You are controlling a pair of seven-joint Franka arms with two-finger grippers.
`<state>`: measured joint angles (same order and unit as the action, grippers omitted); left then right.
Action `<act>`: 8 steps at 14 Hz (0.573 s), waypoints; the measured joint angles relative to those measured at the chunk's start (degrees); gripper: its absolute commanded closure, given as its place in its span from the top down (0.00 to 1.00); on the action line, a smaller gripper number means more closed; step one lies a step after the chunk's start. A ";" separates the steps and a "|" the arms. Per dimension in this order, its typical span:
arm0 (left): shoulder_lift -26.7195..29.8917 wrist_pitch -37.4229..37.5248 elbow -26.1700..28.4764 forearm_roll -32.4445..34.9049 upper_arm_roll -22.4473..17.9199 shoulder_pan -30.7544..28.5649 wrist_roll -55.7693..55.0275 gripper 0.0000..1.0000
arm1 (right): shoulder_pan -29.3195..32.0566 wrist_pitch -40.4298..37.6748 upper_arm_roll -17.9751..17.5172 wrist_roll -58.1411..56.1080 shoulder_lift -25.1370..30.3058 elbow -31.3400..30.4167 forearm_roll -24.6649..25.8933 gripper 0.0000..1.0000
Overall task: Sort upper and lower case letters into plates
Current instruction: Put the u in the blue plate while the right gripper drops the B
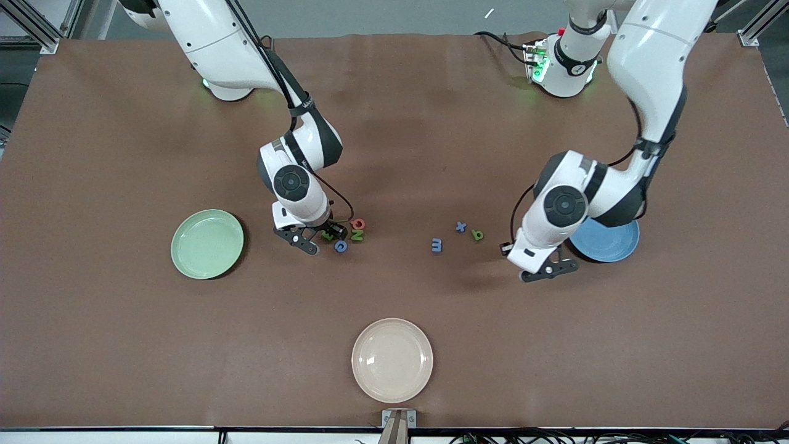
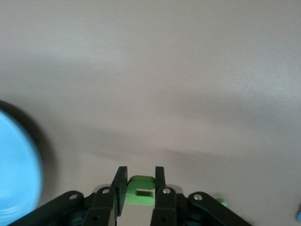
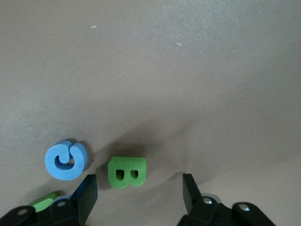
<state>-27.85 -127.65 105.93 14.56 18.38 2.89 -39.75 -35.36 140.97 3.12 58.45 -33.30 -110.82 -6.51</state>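
Cream plate [image 1: 392, 360] lies nearest the camera; my left gripper [image 2: 141, 188] pinches a green letter [image 2: 140, 191] beside the blue plate [image 1: 607, 242]; my right gripper [image 3: 139, 193], fingers spread, straddles the green B [image 3: 127, 172] beside the blue letter [image 3: 66, 160], near the mint plate [image 1: 207, 243].

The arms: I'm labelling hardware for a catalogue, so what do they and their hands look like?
Both arms are glossy white with black joint bands, round black caps and black cables along them. The left hand and right hand are black with two flat fingers on linkages with silver pivot screws.
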 measured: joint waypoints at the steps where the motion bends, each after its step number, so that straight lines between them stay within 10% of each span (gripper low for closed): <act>1: 1.70 0.46 1.65 0.00 1.22 -2.42 2.42 0.13 | 0.00 0.00 0.10 0.00 0.00 0.01 0.00 0.73; 8: 8.09 0.44 13.71 0.04 10.68 -24.64 24.88 0.13 | -0.01 -0.01 0.23 0.15 -0.01 0.09 0.00 0.61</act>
<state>-19.76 -127.21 119.64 14.60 29.07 -21.75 -14.87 -35.37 140.95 3.35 58.60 -33.31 -110.73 -6.51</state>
